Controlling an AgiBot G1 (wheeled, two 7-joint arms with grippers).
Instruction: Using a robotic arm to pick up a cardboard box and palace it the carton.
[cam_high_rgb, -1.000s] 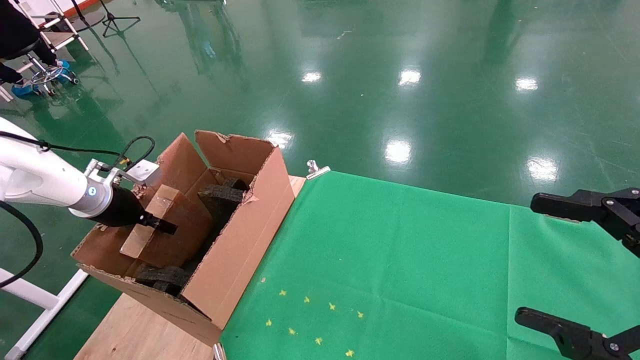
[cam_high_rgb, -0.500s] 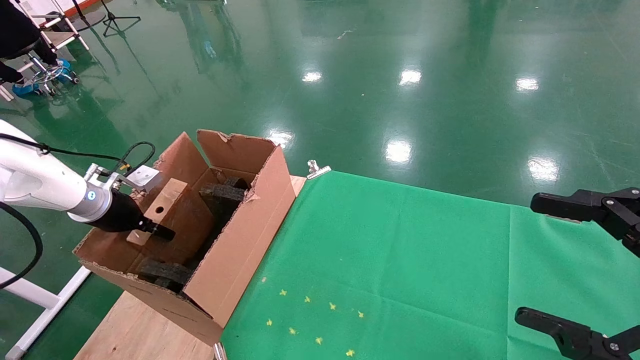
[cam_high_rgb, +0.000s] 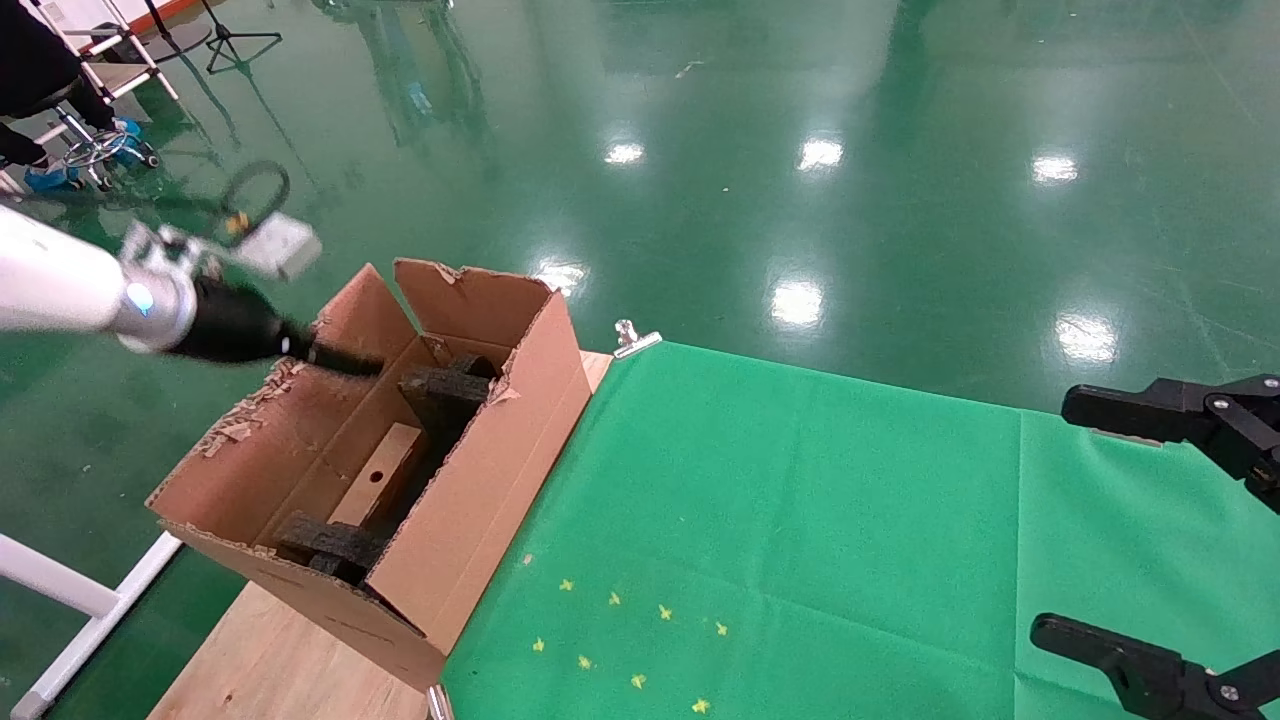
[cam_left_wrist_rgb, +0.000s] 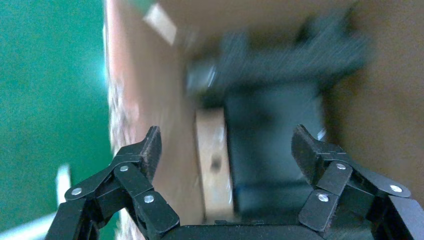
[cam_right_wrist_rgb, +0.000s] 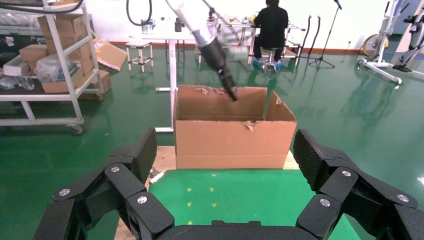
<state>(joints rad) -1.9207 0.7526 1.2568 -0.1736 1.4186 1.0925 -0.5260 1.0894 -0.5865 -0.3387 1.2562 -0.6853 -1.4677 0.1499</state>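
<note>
The slim cardboard box (cam_high_rgb: 380, 484) stands on edge deep inside the carton (cam_high_rgb: 470, 500), its narrow edge with the round hole facing up, between the carton's left wall and black foam (cam_high_rgb: 445, 392). It also shows in the left wrist view (cam_left_wrist_rgb: 214, 165). My left gripper (cam_high_rgb: 345, 362) on the white arm is open and empty, above the carton's far left flap (cam_left_wrist_rgb: 227, 150). My right gripper (cam_high_rgb: 1120, 520) is open and empty at the right edge of the green cloth (cam_right_wrist_rgb: 225, 150), facing the carton (cam_right_wrist_rgb: 234, 132).
The carton sits on a wooden table end (cam_high_rgb: 270, 660); a green cloth (cam_high_rgb: 800, 540) with small yellow marks covers the rest. A metal clip (cam_high_rgb: 632, 340) holds the cloth's far corner. A white frame (cam_high_rgb: 70, 600) stands left of the table. A person sits far off (cam_right_wrist_rgb: 271, 25).
My left gripper let go of the cardboard box and rose up and back out of the carton. The box dropped down between the wall and the foam. The right arm has not moved.
</note>
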